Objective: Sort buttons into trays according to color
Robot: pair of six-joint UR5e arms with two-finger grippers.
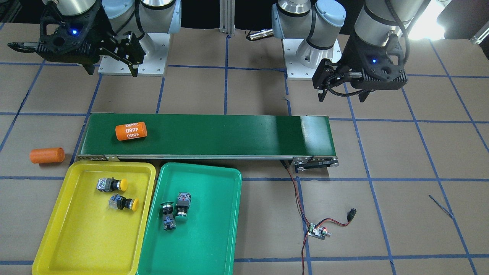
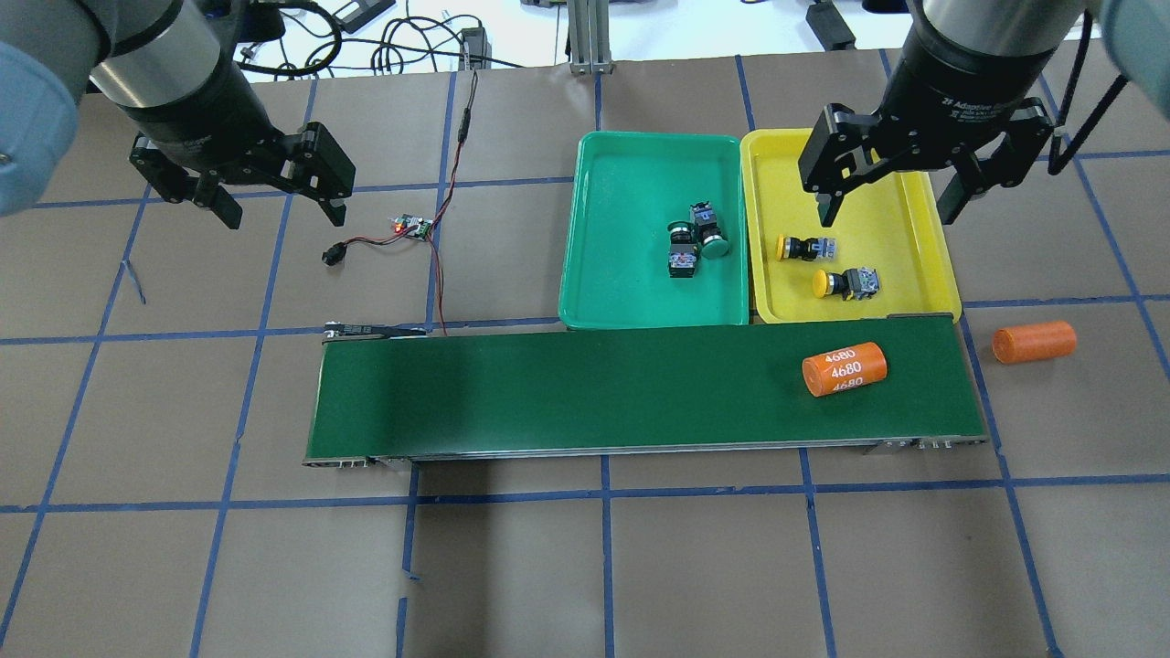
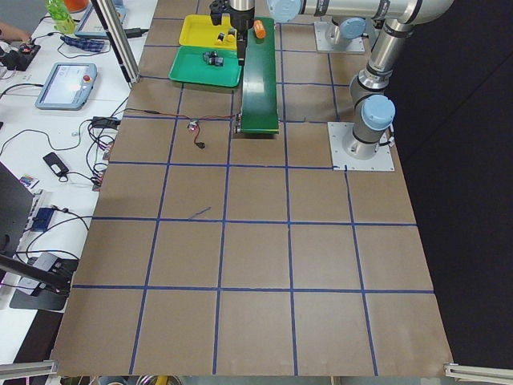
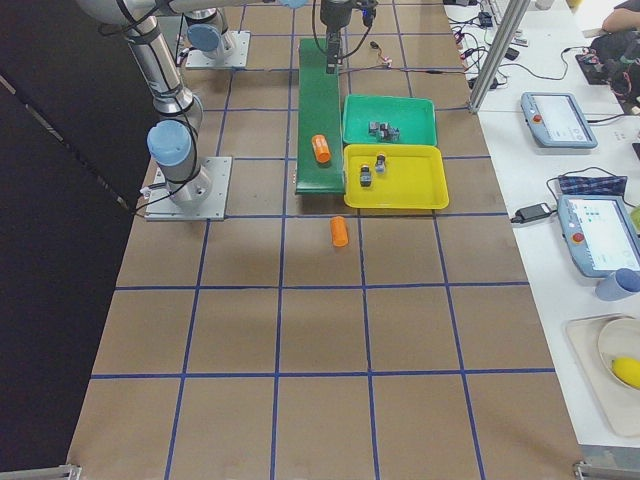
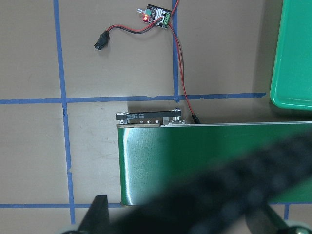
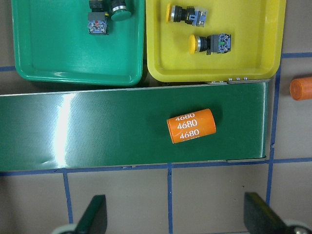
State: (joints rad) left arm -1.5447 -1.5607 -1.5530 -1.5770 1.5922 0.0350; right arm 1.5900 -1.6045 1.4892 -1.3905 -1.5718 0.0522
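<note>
Overhead, yellow-capped black buttons (image 2: 806, 247) are lying in the yellow plastic tray (image 2: 914, 274), green-capped buttons (image 2: 713, 242) in the teal tray (image 2: 622, 228); the left-end view is showing only specks, probably them. Left gripper (image 2: 283, 218) and right gripper (image 2: 887, 217) are hovering, fingers apart.

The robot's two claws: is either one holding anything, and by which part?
Nothing is held. The left gripper and the right gripper both hang open and empty.
</note>
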